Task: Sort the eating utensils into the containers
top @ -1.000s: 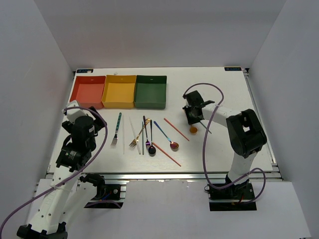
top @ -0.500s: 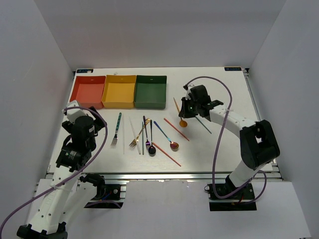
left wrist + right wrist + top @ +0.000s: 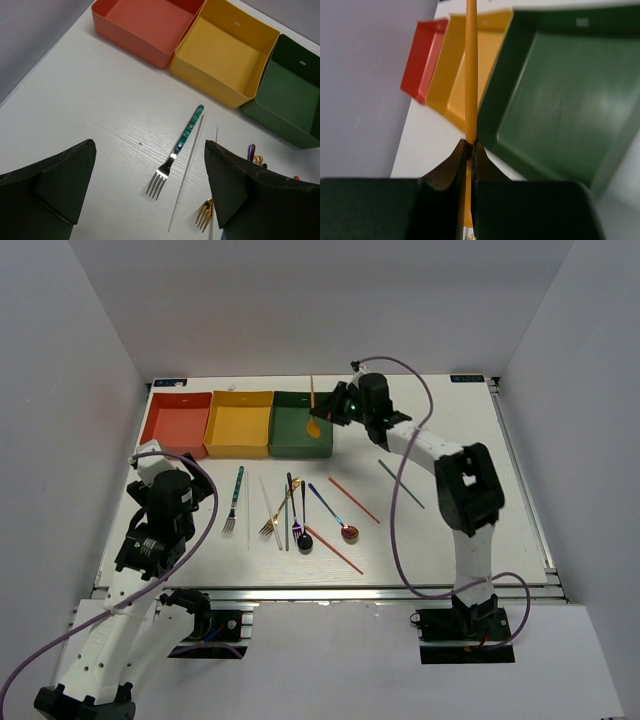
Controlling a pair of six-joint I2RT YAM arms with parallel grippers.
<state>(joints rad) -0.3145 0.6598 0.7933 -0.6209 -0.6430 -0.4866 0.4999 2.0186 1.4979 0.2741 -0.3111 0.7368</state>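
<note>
My right gripper (image 3: 340, 408) is shut on a gold spoon (image 3: 313, 412) and holds it in the air over the dark green tray (image 3: 303, 436). In the right wrist view the spoon's handle (image 3: 470, 75) runs up from between the jaws, with the green tray (image 3: 555, 105) to its right, the yellow tray (image 3: 457, 85) and the red-orange tray (image 3: 419, 57) behind it. My left gripper (image 3: 150, 190) is open and empty above a teal-handled fork (image 3: 176, 152). Several forks, spoons and chopsticks (image 3: 296, 512) lie on the table in front of the trays.
The red-orange tray (image 3: 176, 422) and yellow tray (image 3: 240, 424) stand left of the green one, all in a row at the back. A dark chopstick (image 3: 400, 483) lies alone at the right. White walls close in the table on three sides.
My right gripper has lifted the gold spoon from the table's right side and carried it left and back, to above the green tray. The left arm has barely moved.
</note>
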